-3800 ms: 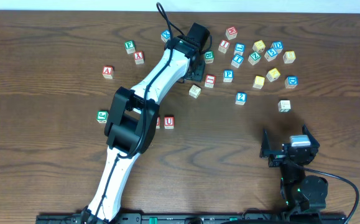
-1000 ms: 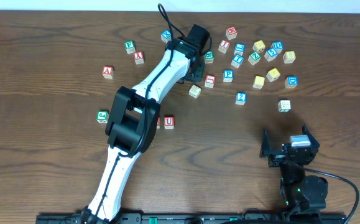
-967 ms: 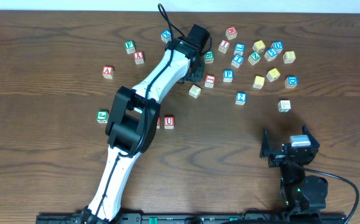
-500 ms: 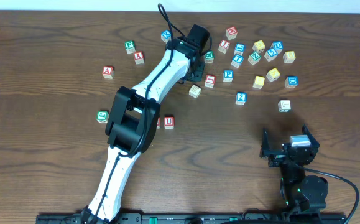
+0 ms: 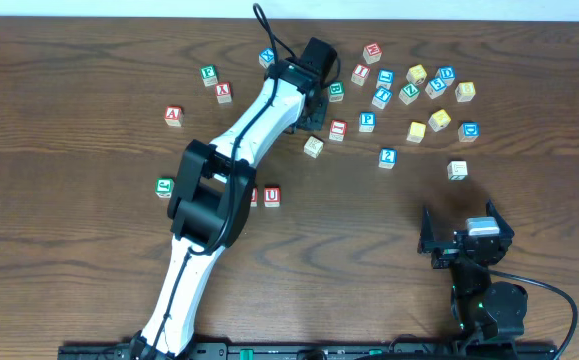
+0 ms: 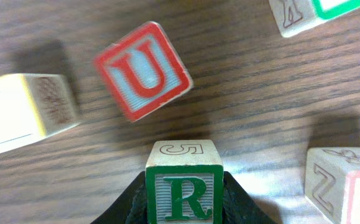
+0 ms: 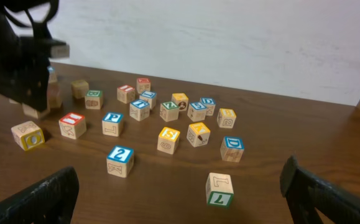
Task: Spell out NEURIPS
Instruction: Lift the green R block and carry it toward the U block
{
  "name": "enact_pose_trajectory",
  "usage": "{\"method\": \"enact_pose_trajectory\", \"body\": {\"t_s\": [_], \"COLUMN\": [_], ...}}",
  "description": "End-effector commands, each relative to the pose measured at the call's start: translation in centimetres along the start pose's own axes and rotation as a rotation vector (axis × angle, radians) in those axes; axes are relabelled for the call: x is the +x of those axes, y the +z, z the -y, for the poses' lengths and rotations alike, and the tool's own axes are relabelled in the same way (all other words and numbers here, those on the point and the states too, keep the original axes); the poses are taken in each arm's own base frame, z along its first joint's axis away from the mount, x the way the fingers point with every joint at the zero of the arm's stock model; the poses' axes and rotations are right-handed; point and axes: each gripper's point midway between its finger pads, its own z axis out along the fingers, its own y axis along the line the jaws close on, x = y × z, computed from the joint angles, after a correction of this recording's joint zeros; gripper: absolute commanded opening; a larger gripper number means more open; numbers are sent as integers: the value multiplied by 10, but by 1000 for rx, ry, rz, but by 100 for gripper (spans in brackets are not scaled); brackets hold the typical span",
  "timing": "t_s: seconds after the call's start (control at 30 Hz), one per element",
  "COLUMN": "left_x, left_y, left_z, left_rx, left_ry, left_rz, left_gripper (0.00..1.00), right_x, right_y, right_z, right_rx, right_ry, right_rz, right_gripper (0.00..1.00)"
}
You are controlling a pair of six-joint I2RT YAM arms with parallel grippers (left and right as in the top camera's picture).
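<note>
**Left arm reaching far, right arm folded near its base**

The left arm is stretching diagonally from the near left toward the far middle, elbow bent and wrist tipping down. The left end effector is pinching the green R cube tight between its fingers. The right arm is sitting folded low at the near right. The right end effector is gaping wide, gripping nothing.

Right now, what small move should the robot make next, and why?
Probably lift straight up: the left gripper is shut on the green-lettered R wooden cube, and a red U cube and a yellow-faced cube lie close enough to bump.
</note>
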Motion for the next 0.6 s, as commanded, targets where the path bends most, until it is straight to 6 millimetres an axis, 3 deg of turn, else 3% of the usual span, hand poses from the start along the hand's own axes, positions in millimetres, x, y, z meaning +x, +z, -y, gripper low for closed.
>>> {"method": "enact_pose_trajectory", "body": {"t_s": [0.0, 0.2, 0.27, 0.33, 0.47, 0.57], "left_x": [-31, -44, -48, -48, -37, -26], "left_y": [-63, -122, -157, -180, -221, -240], "left_z": [-7, -11, -13, -15, -21, -26], "left_rx": [-15, 1, 12, 19, 24, 22], "left_ry": [7, -2, -8, -12, -14, -13], "left_rz": [132, 225, 280, 310, 333, 329], "left_gripper": [24, 14, 14, 13, 8, 8], "right_x": [2, 2, 2, 2, 2, 2], "right_y": [0, 0, 0, 0, 0, 0], "right_z": [2, 2, 2, 2, 2, 2], "right_rx": [9, 9, 9, 9, 9, 9], "right_ry": [15, 16, 16, 16, 16, 15], "right_rz": [-5, -5, -5, -5, -5, -5], "right_gripper": [99, 99, 99, 99, 99, 99]}}
